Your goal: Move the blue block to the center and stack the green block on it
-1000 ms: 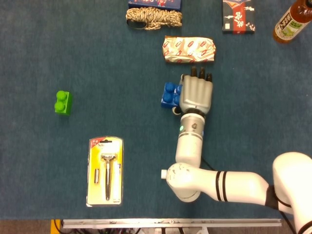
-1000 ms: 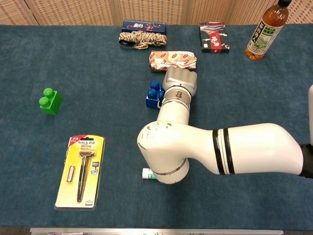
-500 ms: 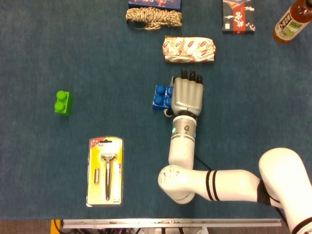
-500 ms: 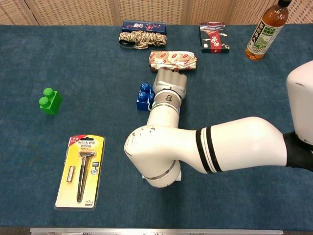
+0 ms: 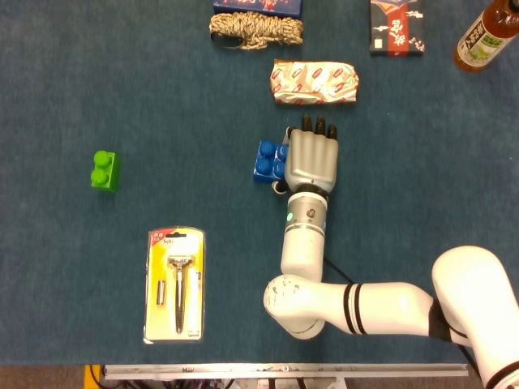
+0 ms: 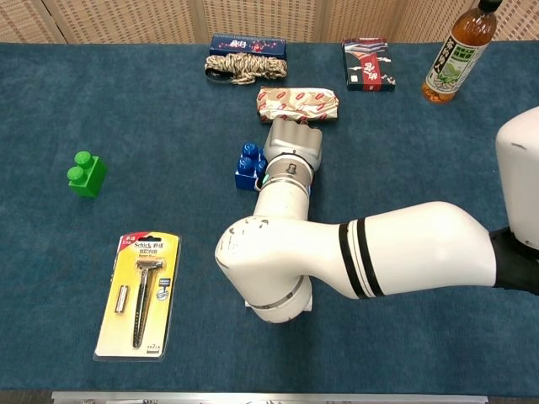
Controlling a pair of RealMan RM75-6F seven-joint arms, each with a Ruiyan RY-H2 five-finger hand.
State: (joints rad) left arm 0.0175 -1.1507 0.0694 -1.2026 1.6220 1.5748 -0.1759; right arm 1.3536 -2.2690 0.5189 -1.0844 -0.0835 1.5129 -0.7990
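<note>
Change: since half a second ago we see almost nothing shifted; hand and blue block sit where they were, after sliding left together in the half second before that.
Right hand: our right hand (image 5: 312,158) lies palm down near the table's middle, dark fingertips pointing at the far edge, fingers close together side by side. It presses against the blue block's right side, but it is still about half open and does not grip the block.
Left hand: we cannot find it in either view.
Blue block: the blue block (image 5: 268,161) sits on the cloth (image 5: 422,146), touching the hand's left edge, studs up. In the chest view the block (image 6: 248,166) shows just left of the hand (image 6: 294,145).
Green block: the green block (image 5: 105,171) stands alone at the left, well apart from the blue one, studs up; in the chest view it (image 6: 85,174) is by the left edge.
Razor: a razor pack (image 5: 175,284) on a yellow card lies near the front, below and right of the green block.
Wrapped packet: a red-and-white packet (image 5: 315,83) lies just beyond the fingertips, not touching them.
Rope: a coiled rope (image 5: 255,31) rests at the far edge, against a dark blue box (image 5: 258,6).
Second box: another dark box (image 5: 396,28) lies further right.
Bottle: a bottle (image 5: 486,36) stands in the far right corner.
</note>
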